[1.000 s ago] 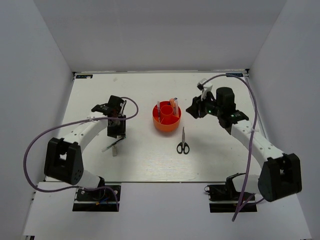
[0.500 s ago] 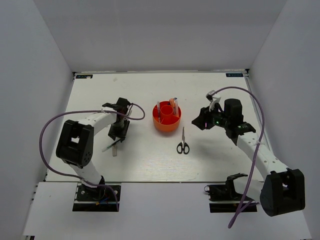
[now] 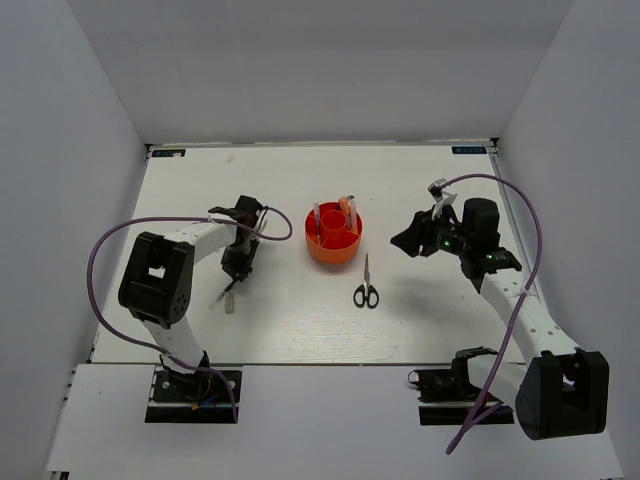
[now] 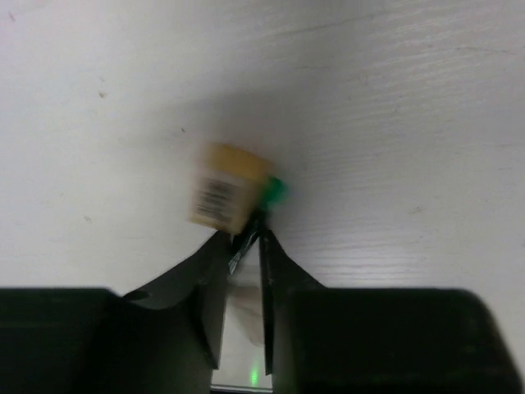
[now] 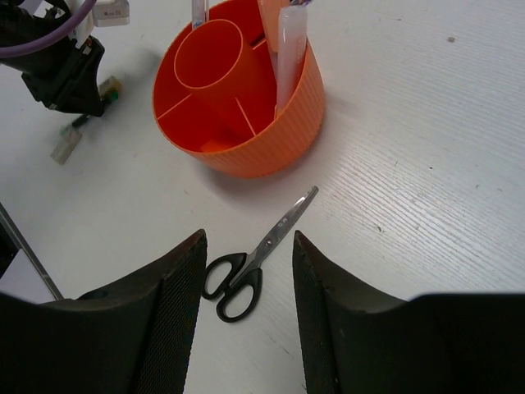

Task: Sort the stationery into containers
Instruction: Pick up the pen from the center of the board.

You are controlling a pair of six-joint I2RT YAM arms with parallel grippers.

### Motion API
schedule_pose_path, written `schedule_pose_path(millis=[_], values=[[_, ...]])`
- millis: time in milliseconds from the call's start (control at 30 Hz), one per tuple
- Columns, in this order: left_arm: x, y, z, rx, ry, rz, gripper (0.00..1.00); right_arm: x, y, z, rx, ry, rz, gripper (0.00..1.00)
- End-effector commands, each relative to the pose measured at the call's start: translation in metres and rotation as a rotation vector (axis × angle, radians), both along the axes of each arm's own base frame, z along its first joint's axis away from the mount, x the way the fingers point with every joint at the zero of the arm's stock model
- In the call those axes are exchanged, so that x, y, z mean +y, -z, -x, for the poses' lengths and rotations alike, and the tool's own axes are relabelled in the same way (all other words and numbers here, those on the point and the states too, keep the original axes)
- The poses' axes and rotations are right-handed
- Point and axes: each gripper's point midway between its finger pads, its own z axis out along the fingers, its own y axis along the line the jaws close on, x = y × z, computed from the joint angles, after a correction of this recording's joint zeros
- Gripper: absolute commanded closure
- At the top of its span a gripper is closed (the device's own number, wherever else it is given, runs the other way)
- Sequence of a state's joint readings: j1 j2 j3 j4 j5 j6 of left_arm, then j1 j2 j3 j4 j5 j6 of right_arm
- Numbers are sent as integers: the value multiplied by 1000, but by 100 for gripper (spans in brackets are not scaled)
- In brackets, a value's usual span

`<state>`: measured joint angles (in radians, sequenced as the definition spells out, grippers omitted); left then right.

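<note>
Left pincer (image 4: pixel 244 238), fingers almost together, pinched the end of a slim pen (image 3: pixel 229 295) lying on the table (image 5: pixel 426 164). Right pincer (image 5: pixel 248 242) hung half open, holding nothing. Black-handled scissors (image 5: pixel 261 256) lay flat in front of it. Just beyond stood the orange tub (image 5: pixel 246 156), a white marker (image 5: pixel 289 57) upright inside.

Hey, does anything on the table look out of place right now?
The scissors lie flat on the table beside the tub, not in it. A yellowish labelled item also sits on the table by the left gripper. Nothing looks spilled or damaged.
</note>
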<state>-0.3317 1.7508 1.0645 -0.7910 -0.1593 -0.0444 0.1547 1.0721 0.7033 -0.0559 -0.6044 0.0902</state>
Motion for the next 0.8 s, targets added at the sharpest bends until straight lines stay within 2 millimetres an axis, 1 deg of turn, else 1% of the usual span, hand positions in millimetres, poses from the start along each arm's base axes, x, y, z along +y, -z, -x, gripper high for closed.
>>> schedule_pose_path(millis=[0, 33, 67, 167, 200, 233, 300, 367, 400, 433, 533, 567, 600, 633, 667, 700, 733, 767], values=[[1, 12, -4, -3, -13, 19, 74, 1, -10, 1, -23, -12, -42, 50], [1, 13, -4, 5, -18, 16, 80, -2, -9, 0, -16, -2, -47, 50], [2, 10, -6, 2, -23, 17, 91, -1, -10, 1, -17, -3, -51, 50], [1, 5, -6, 3, -35, 14, 99, -4, -9, 1, -4, 3, -63, 50], [0, 1, -7, -5, -39, 19, 100, -3, -11, 1, -8, -1, -67, 50], [-2, -10, -10, -34, -48, 34, 100, -7, -9, 1, -5, 7, -68, 50], [-5, -22, -13, -57, -57, 58, 100, -6, -9, 2, 3, 5, -76, 50], [-11, -45, -19, -126, -70, 98, 100, -7, -8, 3, 13, 5, -80, 50], [-13, -55, -20, -149, -70, 121, 100, -7, -13, -1, -18, 5, -86, 50], [-16, -64, -23, -174, -79, 143, 100, -7, -14, -1, -16, 2, -90, 50], [-43, -103, -32, -260, -87, 288, 100, -8, -14, -1, -16, 3, -94, 50], [-52, -120, -35, -319, -86, 326, 100, -8, -13, -1, -18, 2, -91, 47], [-67, -129, -39, -340, -85, 393, 100, -8, -13, -1, -20, 2, -89, 45], [-77, -143, -45, -379, -76, 435, 100, -8, -13, -2, -24, 1, -87, 43], [-101, -160, -53, -443, -57, 507, 100, -10, -13, -2, -32, -1, -78, 38], [-110, -170, -55, -470, -50, 542, 100, -9, -13, -1, -30, -7, -75, 36], [-125, -180, -56, -494, -25, 583, 100, -10, -13, -1, -33, -6, -71, 36], [-144, -201, -69, -584, 6, 656, 100, -10, -14, -1, -48, -20, -64, 41]])
